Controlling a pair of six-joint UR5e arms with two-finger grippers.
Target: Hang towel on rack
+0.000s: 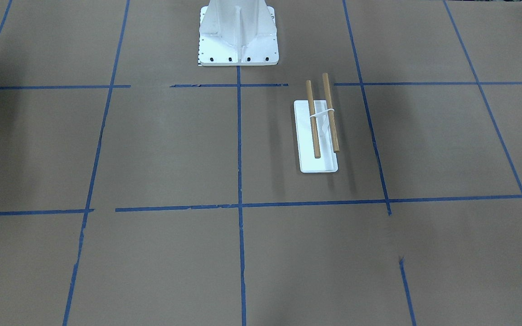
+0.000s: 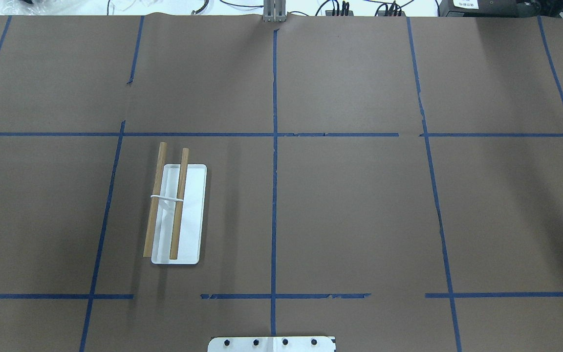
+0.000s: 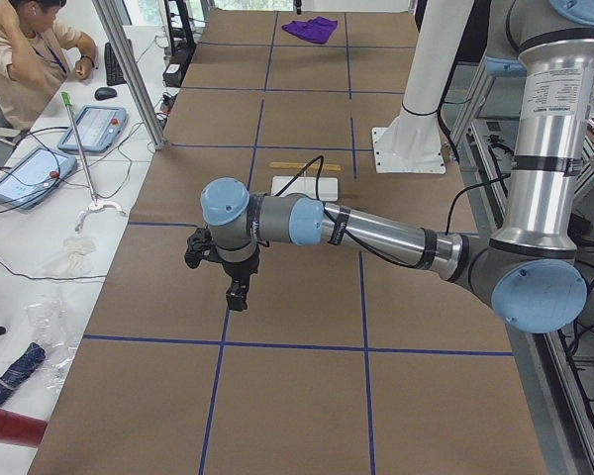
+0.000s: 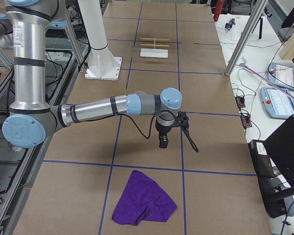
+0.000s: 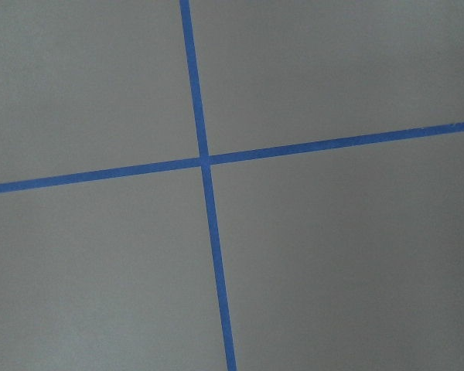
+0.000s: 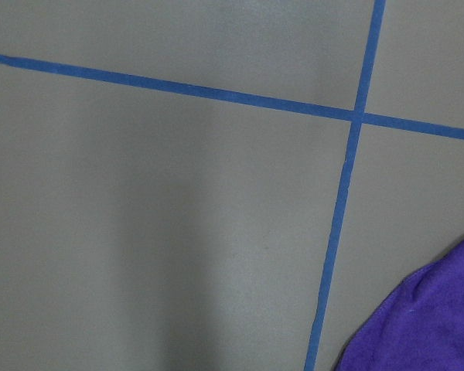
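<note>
Starting with the front-facing view: finding the rack point(image 1: 319, 164) sitting on the brown-papered table point(image 1: 152, 149), white base flat just right of the centre tape line point(image 1: 239, 145), two wooden dowels point(image 1: 312, 118) running side by side above it and joined by a white crosspiece, with the robot's white pedestal point(image 1: 237, 45) standing at the top edge. Turning to the overhead view: seeing the same rack point(image 2: 191, 215) lying in the left half, between the centre tape line point(image 2: 274, 205) and the next one leftward, near the pedestal point(image 2: 271, 343) at the bottom edge. Moving to the exterior left view: watching the near arm reaching out over the table point(image 3: 297, 396) with the left gripper point(image 3: 237, 294) hanging pointed downward above the paper, apart from the rack point(image 3: 307, 184) beyond it; not managing to tell spread fingers from pressed-together ones here; spotting the purple towel point(image 3: 311, 29) lying crumpled at the table's far end, and an operator point(image 3: 25, 54) sitting beside the table. Switching to the exterior right view: catching the right gripper point(image 4: 163, 142) hanging downward above the table point(image 4: 68, 196), apart from the towel point(image 4: 143, 205) lying bunched on the paper nearer the camera; again not managing to tell spread from pressed together; noting the rack point(image 4: 154, 51) standing well apart toward the far end. Checking the left wrist view: showing only paper and one tape line point(image 5: 205, 161) crossing another. Checking the right wrist view: showing another such crossing and a corner of the towel point(image 6: 425, 325) lying at the lower right.
</note>
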